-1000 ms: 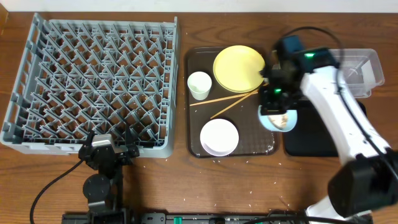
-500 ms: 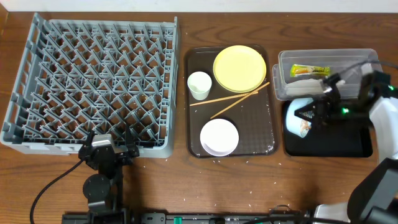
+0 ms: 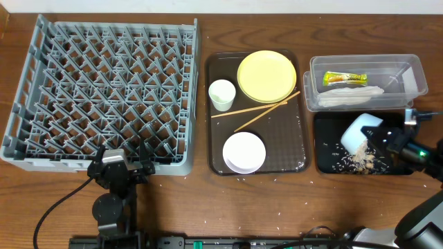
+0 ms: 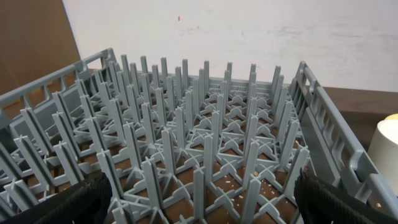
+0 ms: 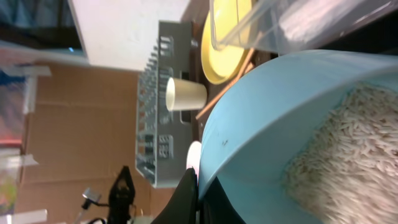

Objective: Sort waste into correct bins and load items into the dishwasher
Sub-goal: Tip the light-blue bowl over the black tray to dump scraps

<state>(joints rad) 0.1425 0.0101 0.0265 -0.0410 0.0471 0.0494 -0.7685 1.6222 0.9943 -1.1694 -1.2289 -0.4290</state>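
The left gripper (image 3: 123,160) sits at the near edge of the bench toward the left corner, just in front of the dish rack (image 3: 104,83). In the left wrist view its dark fingers (image 4: 68,202) stand wide apart with nothing between them, pointing at the rack's upright pegs. The dish rack fills the left side of the bench from the far edge nearly to the near edge.

Mid-bench lies the brown tray (image 3: 287,142). On it, the white cup (image 3: 221,95) stands upright at the left side, and the yellow plate (image 3: 266,76) lies flat toward the far edge. The two chopsticks (image 3: 259,111) lie slanted across the middle, their far ends touching the plate's rim, and the white bowl (image 3: 243,152) sits toward the near edge.

Toward the far-right corner is the clear tub (image 3: 417,72), holding the snack wrapper (image 3: 345,78) and, just beside it, the napkin (image 3: 349,97). Directly in front of the tub, toward the near edge, is the black tray (image 3: 329,135) with loose rice (image 3: 356,160) scattered on its floor.

Over that tray the light blue bowl (image 3: 363,131) is tipped onto its side. The right gripper (image 3: 385,138) is clamped on the bowl's rim from the right edge of the bench. The right wrist view shows more rice heaped inside the tilted bowl.
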